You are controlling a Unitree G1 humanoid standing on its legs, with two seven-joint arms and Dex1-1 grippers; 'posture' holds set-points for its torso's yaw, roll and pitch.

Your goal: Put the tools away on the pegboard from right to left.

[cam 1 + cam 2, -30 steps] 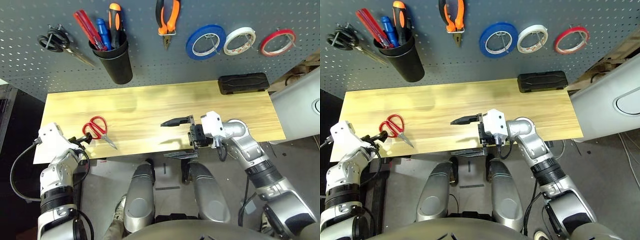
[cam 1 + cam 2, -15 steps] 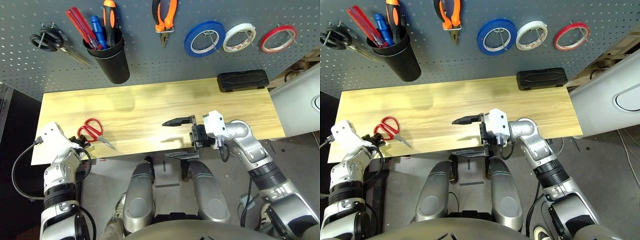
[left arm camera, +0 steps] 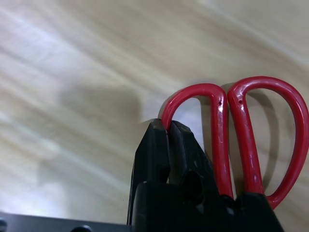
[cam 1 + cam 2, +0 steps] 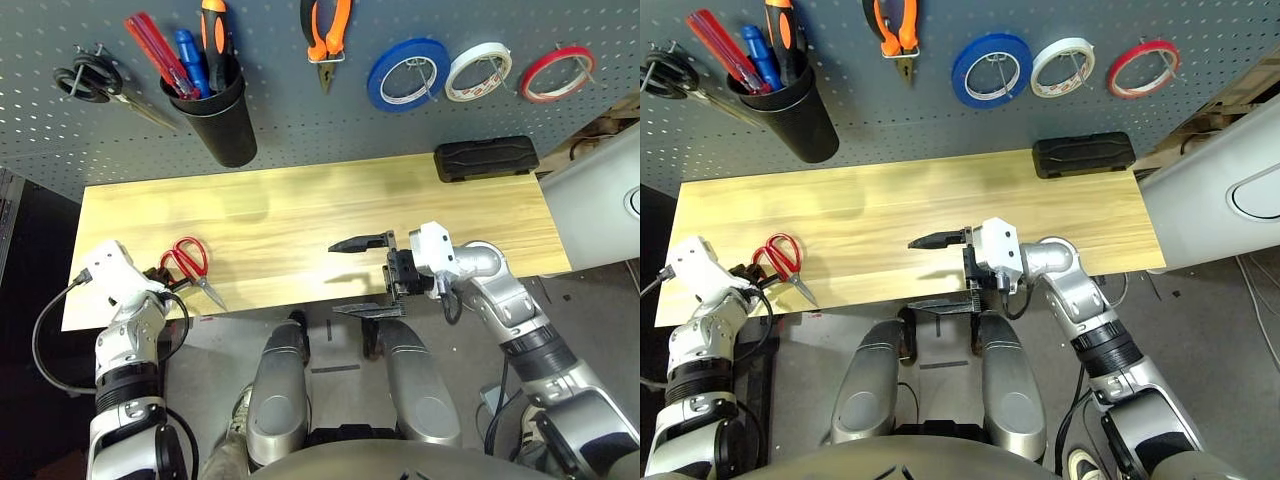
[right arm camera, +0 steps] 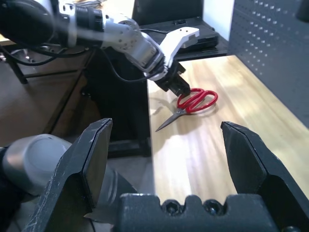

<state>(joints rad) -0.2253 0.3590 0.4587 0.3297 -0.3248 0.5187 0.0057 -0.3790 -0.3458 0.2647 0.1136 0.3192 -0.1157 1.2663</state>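
The red-handled scissors point(image 4: 190, 259) lie on the wooden table point(image 4: 300, 215) near its front left corner, blades pointing toward the front edge. My left gripper point(image 4: 166, 278) is shut on one handle loop point(image 3: 193, 94), its fingers point(image 3: 166, 145) pinching the loop's outer rim. My right gripper point(image 4: 362, 277) hovers open at the table's front edge, centre, with nothing between its fingers point(image 5: 246, 154). On the pegboard point(image 4: 300, 120) hang the red tape ring point(image 4: 555, 75) at far right and the orange-and-black pliers point(image 4: 328, 30). The red-handled screwdriver point(image 4: 152, 48) stands in the black cup point(image 4: 228, 125).
Blue point(image 4: 407, 75) and white point(image 4: 478, 72) tape rolls hang between the pliers and the red ring. Black-handled scissors point(image 4: 95, 80) hang at the board's far left. A black case point(image 4: 487, 160) lies at the table's back right. A white-grey machine housing point(image 4: 600, 210) stands to the right.
My left gripper has gone from open to shut on the scissors' handle loop. The right arm has stayed in place. The camera has shifted slightly.
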